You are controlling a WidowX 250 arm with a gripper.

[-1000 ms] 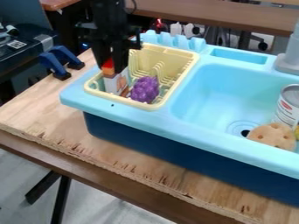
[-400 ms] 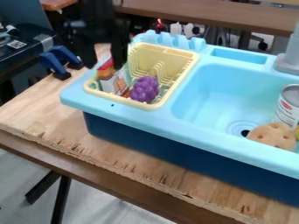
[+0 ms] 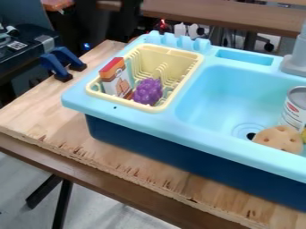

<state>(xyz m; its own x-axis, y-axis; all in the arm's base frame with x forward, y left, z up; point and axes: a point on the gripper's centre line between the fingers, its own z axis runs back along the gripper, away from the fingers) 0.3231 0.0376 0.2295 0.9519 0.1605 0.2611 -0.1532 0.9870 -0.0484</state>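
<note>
My black gripper (image 3: 111,32) is out of view. A small red-topped box (image 3: 116,78) stands tilted in the left part of the pale yellow dish rack (image 3: 190,56). A purple bunch of grapes (image 3: 148,91) lies in the rack just right of the box. The rack sits on the left side of the light blue toy sink (image 3: 239,85).
A can (image 3: 295,109) stands in the basin at the right, beside a round tan item (image 3: 279,139) with holes. A grey faucet (image 3: 297,56) rises at the back right. Blue clamps (image 3: 62,65) grip the wooden board (image 3: 36,112) at the left.
The gripper has opened, let go of the box and risen away out of view. The box now stands free in the rack. The grapes have not moved.
</note>
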